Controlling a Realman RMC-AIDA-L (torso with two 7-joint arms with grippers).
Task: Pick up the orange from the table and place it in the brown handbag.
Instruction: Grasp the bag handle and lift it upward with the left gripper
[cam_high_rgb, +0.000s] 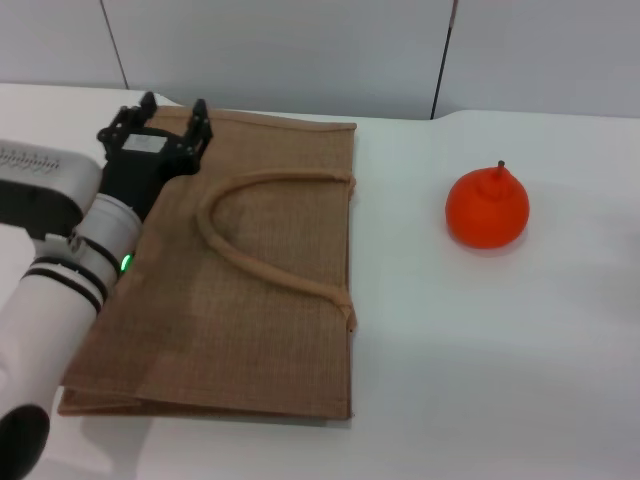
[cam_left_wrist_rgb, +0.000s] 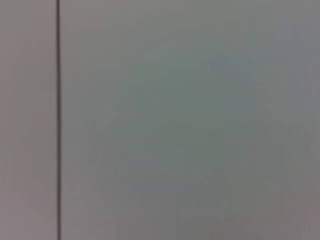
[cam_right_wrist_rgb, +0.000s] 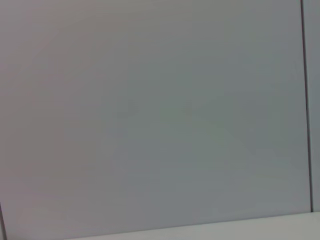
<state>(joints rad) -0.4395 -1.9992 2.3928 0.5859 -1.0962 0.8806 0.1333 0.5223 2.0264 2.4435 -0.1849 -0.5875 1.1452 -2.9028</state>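
Observation:
The orange (cam_high_rgb: 487, 207), round and bright orange-red with a short dark stem, sits on the white table (cam_high_rgb: 480, 370) at the right. The brown handbag (cam_high_rgb: 240, 270) lies flat at the left, its looped handle (cam_high_rgb: 265, 230) on top. My left gripper (cam_high_rgb: 172, 108) is open and empty over the bag's far left corner, fingers pointing away from me. My right gripper is out of view. The left wrist view shows only a grey wall; the right also shows a strip of white tabletop.
A grey panelled wall (cam_high_rgb: 300, 50) stands behind the table's far edge. White tabletop lies between the bag and the orange and in front of them.

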